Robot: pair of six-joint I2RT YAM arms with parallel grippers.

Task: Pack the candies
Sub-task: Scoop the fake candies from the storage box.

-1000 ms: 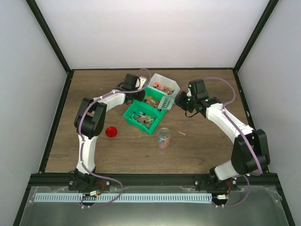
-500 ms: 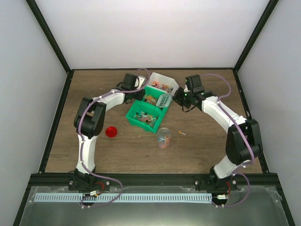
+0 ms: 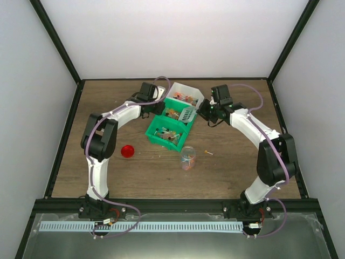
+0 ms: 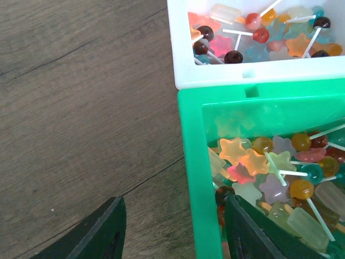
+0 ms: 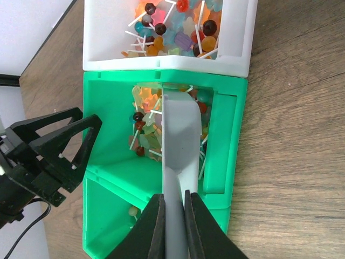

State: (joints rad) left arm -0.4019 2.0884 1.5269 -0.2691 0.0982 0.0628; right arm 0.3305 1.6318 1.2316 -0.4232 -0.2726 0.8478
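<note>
1. The right claw [image 3: 201, 111] is holding the pale slotted scoop [image 3: 187, 114] over the green bins [image 3: 159, 140]; a scooping pass is probably starting. The clear jar [image 3: 187, 157] is standing just near of them, with the red lid [image 3: 127, 151] lying off to its left.
2. Seen from the left wrist, the left claw [image 4: 173, 202] is standing open, its fingers straddling the glossy green wall. The candies [image 4: 253, 162] are lying heaped inside: translucent stars, balls on thin white sticks, frosted bars. More are filling the white bin [image 4: 242, 75] beyond.
3. Seen from the right wrist, the right claw is clamping the scoop's smooth flat handle, while its curved head is reaching into the green compartment's candy heap.
</note>
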